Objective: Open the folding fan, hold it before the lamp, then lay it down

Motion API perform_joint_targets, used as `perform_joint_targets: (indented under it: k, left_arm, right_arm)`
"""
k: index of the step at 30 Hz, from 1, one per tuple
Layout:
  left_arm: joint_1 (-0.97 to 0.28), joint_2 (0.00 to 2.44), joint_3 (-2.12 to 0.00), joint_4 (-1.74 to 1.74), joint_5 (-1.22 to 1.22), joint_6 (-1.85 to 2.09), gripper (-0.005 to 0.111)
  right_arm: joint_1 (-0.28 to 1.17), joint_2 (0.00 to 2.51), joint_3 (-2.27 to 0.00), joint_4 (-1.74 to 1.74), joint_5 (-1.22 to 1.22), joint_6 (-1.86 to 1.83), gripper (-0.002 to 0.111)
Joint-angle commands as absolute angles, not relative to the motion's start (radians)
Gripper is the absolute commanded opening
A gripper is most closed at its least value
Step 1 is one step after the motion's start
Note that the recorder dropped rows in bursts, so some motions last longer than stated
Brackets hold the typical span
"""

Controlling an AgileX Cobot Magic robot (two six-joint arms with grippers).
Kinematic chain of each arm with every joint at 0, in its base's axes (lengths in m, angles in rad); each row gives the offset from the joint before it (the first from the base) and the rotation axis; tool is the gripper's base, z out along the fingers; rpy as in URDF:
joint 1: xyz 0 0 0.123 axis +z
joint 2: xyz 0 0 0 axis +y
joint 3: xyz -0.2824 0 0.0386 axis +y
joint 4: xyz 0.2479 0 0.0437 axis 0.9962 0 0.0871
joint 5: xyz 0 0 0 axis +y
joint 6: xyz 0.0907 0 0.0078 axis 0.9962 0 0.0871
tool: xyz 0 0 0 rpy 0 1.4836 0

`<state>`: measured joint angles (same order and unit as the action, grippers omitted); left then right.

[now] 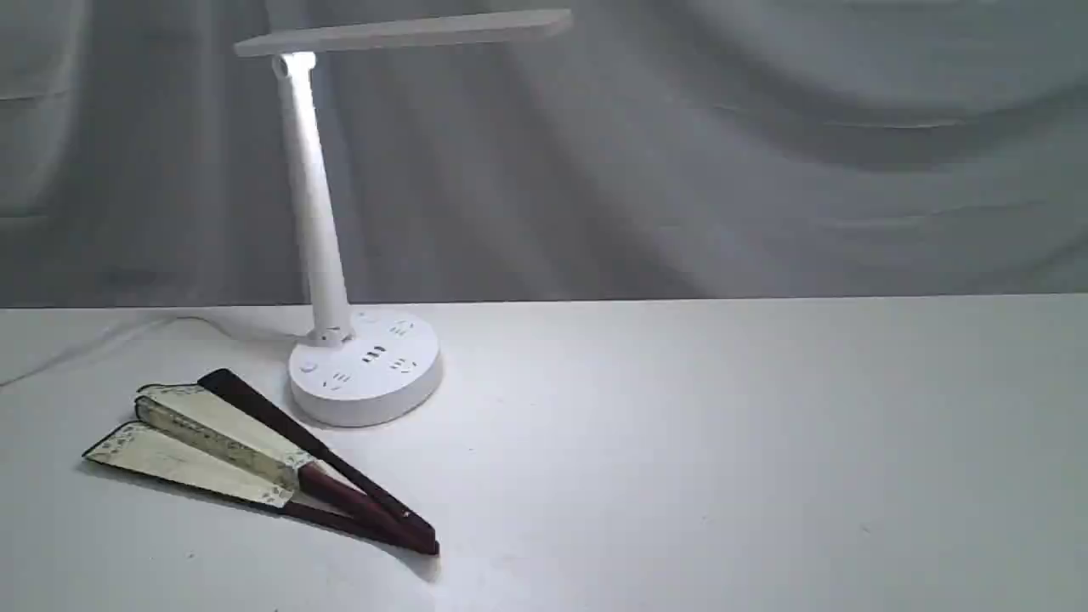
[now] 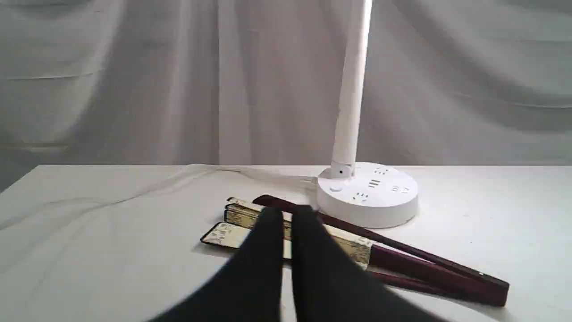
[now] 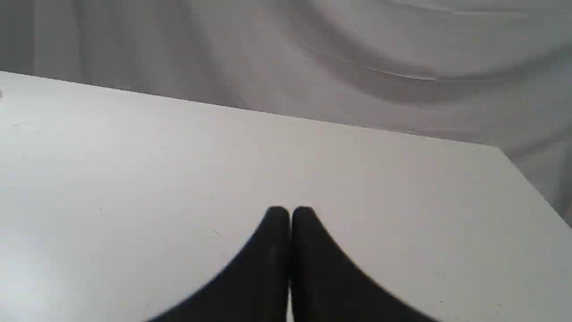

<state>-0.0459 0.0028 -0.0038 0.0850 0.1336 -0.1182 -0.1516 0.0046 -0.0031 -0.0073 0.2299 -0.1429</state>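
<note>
The fan (image 1: 212, 442) lies flat on the left half of the bench (image 1: 722, 442), between the lamp (image 1: 313, 204) and the near edge. It is only partly splayed, with two paper sections and one dark guard standing apart. Its far guard runs just beside the lamp's round base (you cannot tell from here whether they touch).

The long axis runs on a diagonal. The paper ends point toward the left edge, and the pivot (image 1: 421, 535) points toward the near edge and the middle of the bench.

Your left end effector (image 2: 287, 213) is clearly the nearer one. In its wrist view it hangs above the fan and short of it, aimed at the paper sections, with the ribs and pivot trailing off to one side. Its fingers are all but together and hold nothing.

Your right end effector (image 3: 290, 211) is pressed together and empty, over bare bench well apart from the fan, which its view does not show at all.

So the approach likely falls to the left arm. It must part its fingers first and come down across the axis onto a guard, not along it. The right arm would have to reach across toward the pivot.
</note>
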Motion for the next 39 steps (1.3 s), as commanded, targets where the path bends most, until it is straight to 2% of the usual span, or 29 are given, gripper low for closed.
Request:
perform_joint_targets:
  k: [1, 16, 22, 30, 39]
  left_arm:
    - [-0.044, 0.0, 0.0, 0.086, 0.132, -0.126, 0.003]
    - [-0.044, 0.0, 0.0, 0.086, 0.02, -0.2, 0.003]
    - [-0.044, 0.0, -0.075, 0.086, 0.135, -0.232, 0.003]
    - [-0.044, 0.0, -0.218, 0.03, 0.149, -0.238, 0.003]
    - [-0.044, 0.0, -0.416, -0.012, 0.566, -0.233, 0.003]
  right_arm:
    - [-0.149, 0.0, 0.0, 0.011, 0.212, -0.141, 0.0]
    - [-0.149, 0.0, 0.0, 0.023, 0.147, -0.092, 0.0]
    - [-0.149, 0.0, -0.009, 0.097, 0.034, -0.092, 0.0]
    - [-0.149, 0.0, -0.181, 0.097, 0.189, -0.073, 0.0]
    - [-0.149, 0.0, -0.355, 0.097, 0.398, -0.032, 0.0]
